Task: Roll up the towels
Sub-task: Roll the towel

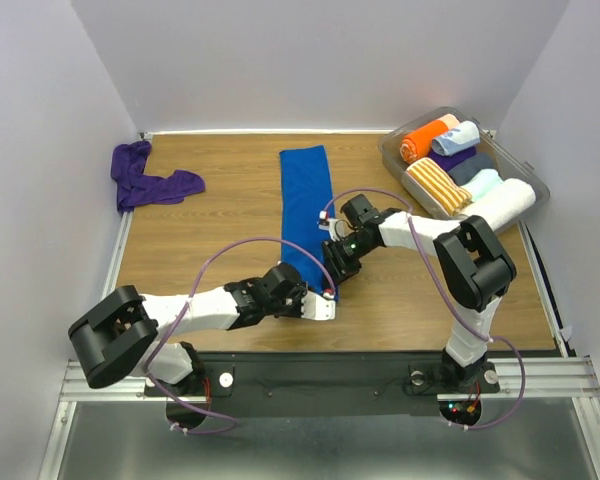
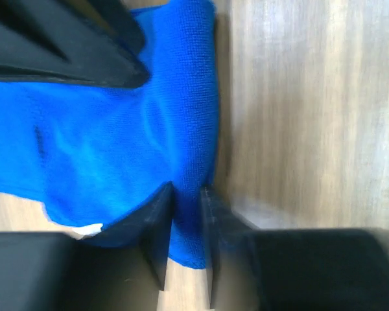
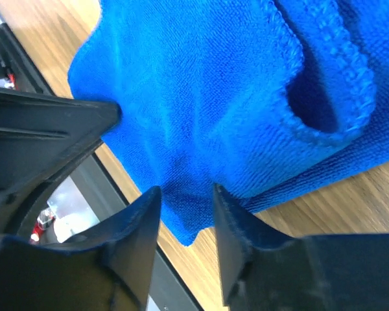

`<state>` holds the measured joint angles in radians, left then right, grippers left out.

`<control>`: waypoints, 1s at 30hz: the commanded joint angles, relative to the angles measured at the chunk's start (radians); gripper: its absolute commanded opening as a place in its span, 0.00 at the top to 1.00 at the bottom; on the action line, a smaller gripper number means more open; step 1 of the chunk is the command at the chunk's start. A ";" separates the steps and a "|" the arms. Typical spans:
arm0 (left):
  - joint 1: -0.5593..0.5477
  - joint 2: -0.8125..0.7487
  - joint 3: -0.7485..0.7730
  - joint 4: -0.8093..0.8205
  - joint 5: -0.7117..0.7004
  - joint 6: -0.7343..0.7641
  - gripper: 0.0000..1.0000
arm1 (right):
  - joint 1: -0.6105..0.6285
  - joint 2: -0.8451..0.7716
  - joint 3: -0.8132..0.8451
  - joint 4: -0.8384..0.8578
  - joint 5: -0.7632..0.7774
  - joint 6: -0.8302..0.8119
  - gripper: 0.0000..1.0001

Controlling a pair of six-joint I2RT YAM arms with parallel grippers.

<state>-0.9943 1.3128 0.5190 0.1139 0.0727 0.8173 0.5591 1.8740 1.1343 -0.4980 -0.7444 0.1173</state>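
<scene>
A royal blue towel [image 1: 305, 195] lies as a long flat strip down the middle of the table, its near end at the two grippers. My left gripper [image 1: 327, 297] pinches the near left corner of the blue towel [image 2: 117, 142], with cloth filling the narrow gap at the left gripper [image 2: 188, 194]. My right gripper [image 1: 335, 262] sits just beyond it, over the same end. In the right wrist view the blue towel [image 3: 201, 84] is bunched, with a fold at the right, and its corner sits between the jaws of the right gripper [image 3: 185, 191]. The dark purple towel [image 1: 150, 183] lies crumpled at the far left.
A clear bin [image 1: 388, 152] at the far right holds rolled towels: an orange roll [image 1: 418, 142], a pale blue roll [image 1: 456, 138], an orange-and-white striped roll [image 1: 438, 185] and a white roll [image 1: 502, 205]. White walls close the table on three sides. The two grippers are close together.
</scene>
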 commanded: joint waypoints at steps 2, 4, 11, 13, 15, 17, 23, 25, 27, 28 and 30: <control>-0.021 -0.055 0.082 -0.141 0.119 -0.035 0.84 | -0.050 -0.070 0.045 0.007 -0.036 -0.044 0.48; -0.026 -0.067 0.111 -0.196 0.194 -0.059 0.89 | -0.091 -0.114 0.084 0.004 -0.035 -0.053 0.39; -0.024 -0.029 0.188 -0.304 0.269 -0.089 0.91 | -0.180 -0.292 0.113 -0.042 0.007 -0.137 0.00; -0.021 -0.012 0.194 -0.307 0.283 -0.095 0.91 | -0.191 -0.334 0.090 -0.060 0.039 -0.171 0.00; -0.018 0.012 0.208 -0.319 0.297 -0.095 0.90 | -0.200 -0.363 0.075 -0.074 0.045 -0.195 0.00; 0.000 0.034 0.223 -0.330 0.317 -0.095 0.84 | -0.212 -0.412 0.065 -0.085 0.053 -0.225 0.00; 0.130 0.127 0.308 -0.413 0.476 -0.089 0.80 | -0.222 -0.553 0.073 -0.165 0.097 -0.324 0.00; 0.170 0.152 0.355 -0.448 0.541 -0.073 0.79 | -0.223 -0.588 0.079 -0.191 0.103 -0.343 0.00; 0.183 0.187 0.404 -0.493 0.587 -0.070 0.79 | -0.223 -0.619 0.096 -0.215 0.106 -0.344 0.01; 0.189 0.201 0.423 -0.511 0.608 -0.072 0.79 | -0.222 -0.624 0.097 -0.223 0.111 -0.347 0.01; 0.215 0.255 0.478 -0.566 0.675 -0.079 0.79 | -0.222 -0.642 0.090 -0.237 0.147 -0.378 0.00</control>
<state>-0.8070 1.5135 0.9066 -0.3424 0.5774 0.7357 0.3412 1.2606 1.2015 -0.6888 -0.6491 -0.1967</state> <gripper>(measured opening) 0.211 0.996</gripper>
